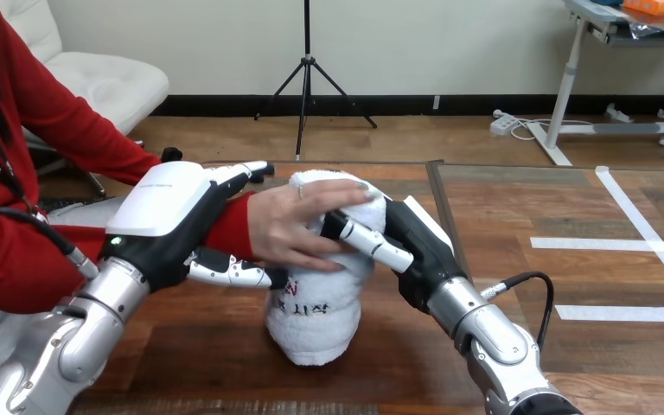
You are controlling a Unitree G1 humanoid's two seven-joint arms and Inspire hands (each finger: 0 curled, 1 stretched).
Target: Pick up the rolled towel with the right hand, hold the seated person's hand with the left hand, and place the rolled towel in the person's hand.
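Head view. Rolled towel (316, 307), white with some print on its lower front, stands upright near the middle of the wooden table (536, 363). Its lower end is down at the table surface; whether it rests there or hangs just above cannot be told. The person's hand (298, 226) comes in from the view's left out of a red sleeve (229, 226) and lies palm-down against the towel's upper part, fingers spread across the front and reaching toward the towel's right side. Left hand (166, 226), white shell facing up, sits at the person's wrist: fingers (244, 173) run over the top of the sleeve, thumb (232, 272) comes round below it, so the wrist lies unclasped between them. Right hand (417, 249) is at the towel's right side, palm against it, with one black-and-white digit (370, 242) laid across the front just under the person's fingertips; the rest is hidden behind the roll. It grips the towel. Both the right hand and the person's hand are on the towel.
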